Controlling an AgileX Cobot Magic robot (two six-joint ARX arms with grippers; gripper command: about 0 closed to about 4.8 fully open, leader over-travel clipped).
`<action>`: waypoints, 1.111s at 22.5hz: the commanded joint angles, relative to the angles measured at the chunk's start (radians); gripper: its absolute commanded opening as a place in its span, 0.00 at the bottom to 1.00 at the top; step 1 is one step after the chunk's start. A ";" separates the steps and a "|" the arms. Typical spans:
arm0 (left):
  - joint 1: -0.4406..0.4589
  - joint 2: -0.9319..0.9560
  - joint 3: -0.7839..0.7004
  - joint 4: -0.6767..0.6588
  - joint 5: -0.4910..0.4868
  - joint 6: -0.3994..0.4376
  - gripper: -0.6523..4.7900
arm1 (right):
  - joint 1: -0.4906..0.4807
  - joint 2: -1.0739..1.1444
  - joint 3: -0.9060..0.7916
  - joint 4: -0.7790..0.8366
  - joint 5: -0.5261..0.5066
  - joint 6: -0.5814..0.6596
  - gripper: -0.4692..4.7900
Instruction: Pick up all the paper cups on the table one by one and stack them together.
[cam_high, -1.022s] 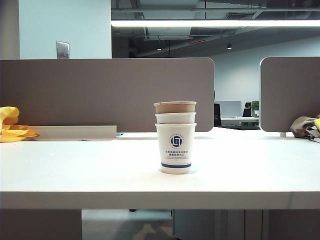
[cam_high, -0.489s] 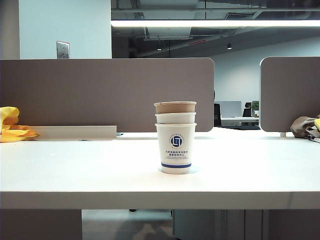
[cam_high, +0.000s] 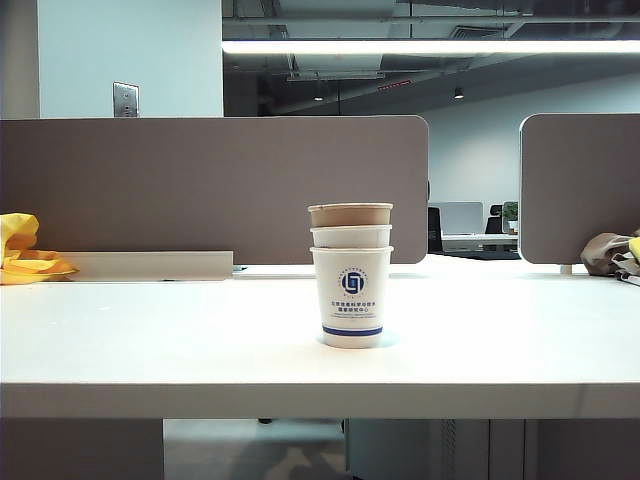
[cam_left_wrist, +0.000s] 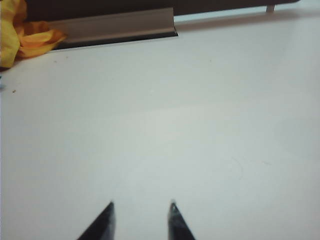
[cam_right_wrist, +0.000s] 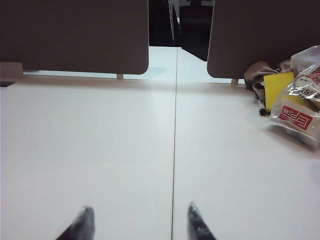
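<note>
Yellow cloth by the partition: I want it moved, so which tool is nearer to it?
Left. The left tool has the yellow cloth ahead across bare table; the right tool faces the other end, cloth unseen.

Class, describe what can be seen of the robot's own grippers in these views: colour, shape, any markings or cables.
Only fingertips show. The left gripper has two dark, tapering, pointed tips; the right gripper has two dark grey pointed tips set wider apart. No markings or cables are visible, and the exterior view shows neither arm.

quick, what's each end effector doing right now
left end effector: open, holding nothing, over bare table.
right end effector: open wider, holding nothing.
</note>
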 joint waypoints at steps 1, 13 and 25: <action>0.000 0.002 0.003 -0.003 0.006 0.008 0.37 | 0.000 0.002 -0.007 0.010 -0.004 -0.010 0.54; 0.001 0.002 0.003 -0.013 0.003 -0.031 0.37 | 0.000 0.002 -0.007 0.010 -0.004 -0.010 0.54; 0.001 0.002 0.003 -0.016 0.003 -0.045 0.37 | 0.000 0.002 -0.007 0.010 -0.004 -0.010 0.54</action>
